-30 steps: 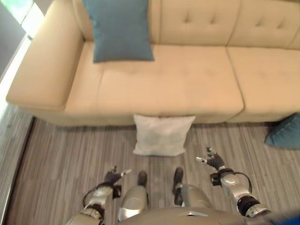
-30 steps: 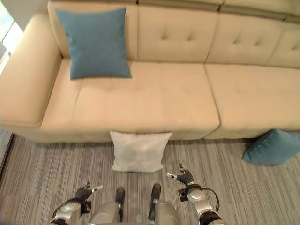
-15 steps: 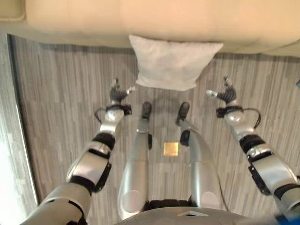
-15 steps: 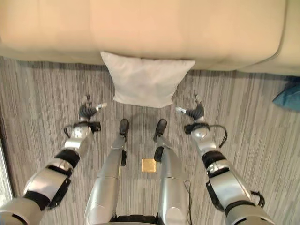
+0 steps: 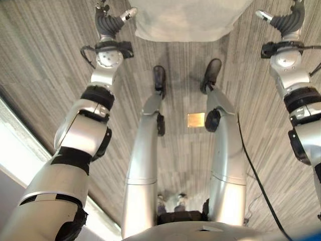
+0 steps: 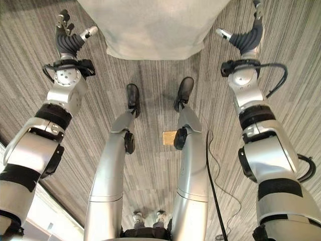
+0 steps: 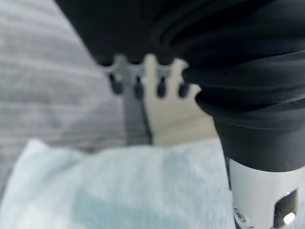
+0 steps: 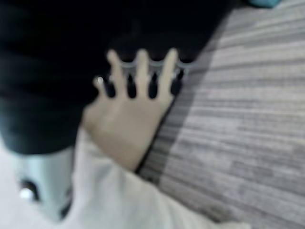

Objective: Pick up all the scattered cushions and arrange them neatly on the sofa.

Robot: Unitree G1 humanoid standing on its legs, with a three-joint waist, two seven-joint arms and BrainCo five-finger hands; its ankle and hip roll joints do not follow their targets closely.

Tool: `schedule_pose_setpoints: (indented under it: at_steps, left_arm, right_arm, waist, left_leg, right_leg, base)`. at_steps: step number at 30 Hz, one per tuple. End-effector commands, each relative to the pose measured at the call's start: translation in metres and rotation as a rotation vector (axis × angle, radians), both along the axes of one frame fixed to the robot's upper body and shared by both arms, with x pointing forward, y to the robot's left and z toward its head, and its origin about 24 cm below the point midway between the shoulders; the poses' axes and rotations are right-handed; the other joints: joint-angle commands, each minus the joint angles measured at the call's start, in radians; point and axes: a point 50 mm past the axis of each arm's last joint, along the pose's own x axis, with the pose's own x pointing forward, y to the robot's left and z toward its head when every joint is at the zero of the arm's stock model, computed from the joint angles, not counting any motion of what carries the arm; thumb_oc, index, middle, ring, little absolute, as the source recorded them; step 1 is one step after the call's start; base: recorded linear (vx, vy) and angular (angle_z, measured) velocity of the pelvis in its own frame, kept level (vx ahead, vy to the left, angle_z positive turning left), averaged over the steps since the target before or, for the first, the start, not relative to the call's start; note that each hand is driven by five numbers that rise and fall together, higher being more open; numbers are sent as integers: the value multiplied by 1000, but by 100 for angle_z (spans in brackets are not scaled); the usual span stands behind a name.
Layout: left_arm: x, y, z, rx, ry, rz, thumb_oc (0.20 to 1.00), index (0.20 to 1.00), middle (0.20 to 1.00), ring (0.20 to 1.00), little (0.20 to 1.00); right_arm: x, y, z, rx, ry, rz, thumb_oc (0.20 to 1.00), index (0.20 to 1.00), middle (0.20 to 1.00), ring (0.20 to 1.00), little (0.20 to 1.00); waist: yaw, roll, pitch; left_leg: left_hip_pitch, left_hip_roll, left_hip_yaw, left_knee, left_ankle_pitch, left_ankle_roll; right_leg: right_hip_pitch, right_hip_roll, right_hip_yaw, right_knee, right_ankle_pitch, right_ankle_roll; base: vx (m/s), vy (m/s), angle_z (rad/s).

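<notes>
**Robot reaches for white cushion on the floor**

A white cushion (image 6: 153, 25) lies on the striped grey floor (image 6: 40, 110) just ahead of the robot, which bends over it with one hand on each side. The left hand (image 6: 67, 39) hovers beside the cushion's left edge, fingers relaxed and spread, thumb pointing toward the fabric, holding nothing. The right hand (image 6: 247, 37) hangs off the cushion's right edge in a mirrored pose, fingers loosely open and thumb turned inward, also empty. Neither hand appears to touch the cushion; a strip of floor shows between each thumb and the fabric.

In the wrist views the cushion lies close under each palm, and a pale beige surface past the fingertips is probably the sofa (image 7: 178, 117) front, just beyond the cushion.

The step in hand looks like the approach to a two-handed pick-up, with the grasp not yet made. The next move calls for both hands to close in evenly on the cushion's sides and squeeze the soft filling firmly enough to lift it clear of the floor, then carry it up onto the sofa beyond.
</notes>
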Motion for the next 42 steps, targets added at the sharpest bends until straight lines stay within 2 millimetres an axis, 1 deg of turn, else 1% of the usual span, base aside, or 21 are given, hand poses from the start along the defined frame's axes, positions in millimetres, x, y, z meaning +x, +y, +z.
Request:
schedule_pose_setpoints:
  at_steps: [1,3,7,14,15,16,21,22,23,27,28,29,30,32,34,35,36,38,39,40,42]
  left_arm:
    - [-2,11,3,-52,-39,24,1000,1000,1000,1000,1000]
    - [-3,10,7,-50,-49,21,1000,1000,1000,1000,1000]
    - [-5,-9,39,-20,-133,-20,1000,1000,1000,1000,1000]
    - [-9,-29,68,13,-206,-72,1000,1000,1000,1000,1000]
    - [-10,-31,70,14,-211,-75,1000,1000,1000,1000,1000]
    - [-11,-40,78,23,-232,-103,1000,1000,1000,1000,1000]
    - [-15,-56,87,25,-267,-143,1000,1000,1000,1000,1000]
    - [-16,-62,91,29,-280,-162,1000,1000,1000,1000,1000]
    - [-16,-62,91,29,-280,-162,1000,1000,1000,1000,1000]
    - [-22,-74,101,10,-325,-204,1000,1000,1000,1000,1000]
    - [-23,-77,103,14,-340,-215,1000,1000,1000,1000,1000]
    - [-24,-77,104,14,-346,-216,1000,1000,1000,1000,1000]
    - [-26,-77,106,15,-361,-227,200,200,200,200,200]
    - [-32,-78,104,17,-402,-261,200,200,200,200,200]
    - [-34,-79,103,6,-411,-270,200,200,200,200,200]
    - [-38,-80,98,-6,-433,-299,200,200,200,200,200]
    - [-38,-80,97,-5,-431,-298,200,200,200,200,200]
    - [-41,-82,84,-30,-435,-327,200,200,200,200,200]
    - [-42,-83,78,-43,-435,-340,200,200,200,200,200]
    - [-48,-84,62,-91,-442,-370,200,200,200,200,200]
    - [-51,-85,54,-109,-442,-381,200,200,200,200,200]
  right_arm:
    - [-2,-6,-9,-17,-1,-7,1000,1000,1000,1000,1000]
    - [-2,-4,-4,-20,-10,-1,1000,1000,1000,1000,1000]
    - [-2,-1,18,-20,-53,17,1000,1000,1000,1000,1000]
    - [-1,13,48,-57,-82,62,1000,1000,1000,1000,1000]
    - [-1,17,51,-64,-85,70,1000,1000,1000,1000,1000]
    - [1,25,62,-99,-84,73,1000,1000,1000,1000,1000]
    - [2,42,75,-141,-96,98,1000,1000,1000,1000,1000]
    - [2,54,83,-162,-102,118,1000,1000,1000,1000,1000]
    - [2,54,83,-163,-102,119,1000,1000,1000,1000,1000]
    - [0,85,93,-157,-144,214,1000,1000,1000,1000,1000]
    - [-3,101,97,-161,-172,272,608,608,608,608,608]
    - [-5,111,98,-158,-184,315,401,401,401,401,401]
    - [-8,125,99,-157,-204,375,200,200,200,200,200]
    - [-19,160,93,-137,-251,545,200,200,200,200,200]
    - [-22,168,91,-134,-259,583,200,200,200,200,200]
    - [-27,177,81,-129,-269,645,200,200,200,200,200]
    - [-27,177,80,-128,-267,646,200,200,200,200,200]
    - [-30,178,67,-109,-266,677,200,200,200,200,200]
    - [-32,176,63,-118,-275,678,200,200,200,200,200]
    - [-39,168,56,-87,-315,683,200,200,200,200,200]
    - [-40,163,49,-78,-316,677,200,200,200,200,200]
  waist:
    - [-4,29,-80]
    - [-5,30,-79]
    - [-8,37,-68]
    - [6,49,-61]
    - [8,50,-61]
    - [21,59,-60]
    - [37,73,-59]
    - [47,81,-62]
    - [47,82,-62]
    - [65,93,-66]
    - [70,94,-65]
    - [69,93,-68]
    - [69,92,-71]
    - [64,83,-82]
    - [61,79,-88]
    - [54,68,-99]
    - [54,67,-101]
    - [47,62,-113]
    - [43,60,-117]
    - [35,59,-129]
    - [34,60,-132]
  left_leg:
    - [56,2,-64,-57,-8,-40]
    - [48,3,-63,-57,-7,-39]
    - [6,5,-65,-39,-1,-37]
    - [-40,5,-68,-29,13,-40]
    - [-47,5,-69,-28,15,-40]
    - [-61,2,-72,-27,23,-41]
    - [-82,-1,-77,-21,33,-42]
    - [-91,-3,-80,-16,36,-42]
    - [-92,-4,-80,-15,36,-42]
    - [-110,-7,-82,-7,43,-44]
    - [-115,-10,-83,-2,44,-43]
    - [-118,-9,-79,-1,44,-43]
    - [-124,-9,-78,2,46,-43]
    - [-131,-11,-79,14,45,-46]
    - [-131,-11,-79,17,44,-46]
    - [-126,-10,-79,16,43,-47]
    - [-125,-10,-79,15,43,-47]
    - [-99,-5,-78,1,45,-49]
    - [-80,-1,-79,-14,46,-50]
    - [-25,2,-74,-53,46,-51]
    - [8,4,-77,-74,48,-52]
  right_leg:
    - [106,10,21,14,-91,102]
    - [98,12,23,13,-89,103]
    - [53,17,24,34,-86,103]
    - [6,19,20,54,-87,100]
    - [1,19,19,56,-88,100]
    - [-17,18,17,68,-91,99]
    - [-38,16,15,89,-95,97]
    - [-52,17,18,101,-98,96]
    - [-53,16,17,102,-98,96]
    - [-77,14,20,123,-104,93]
    - [-81,16,20,128,-104,91]
    - [-85,17,20,131,-105,91]
    - [-91,19,19,134,-106,90]
    - [-97,26,13,148,-110,87]
    - [-99,30,12,153,-110,86]
    - [-88,33,2,147,-110,84]
    - [-86,34,2,146,-110,84]
    - [-59,42,-7,132,-107,80]
    - [-39,43,-13,119,-106,80]
    - [15,53,-26,87,-110,77]
    - [48,56,-29,72,-108,78]
  base:
    - [46,-12,-8]
    - [10,-4,-11]
    - [18,-22,-10]
    - [6,-34,1]
    - [8,-26,3]
    - [7,-26,3]
    - [6,-19,2]
    - [15,-15,7]
    - [19,-23,9]
    - [12,-14,8]
    - [8,-3,5]
    - [16,6,4]
    - [22,3,4]
    - [12,0,2]
    - [0,0,0]
    - [0,0,0]
    - [0,0,0]
    - [0,0,0]
    - [0,0,0]
    - [-28,-24,-5]
    - [-37,-29,-9]
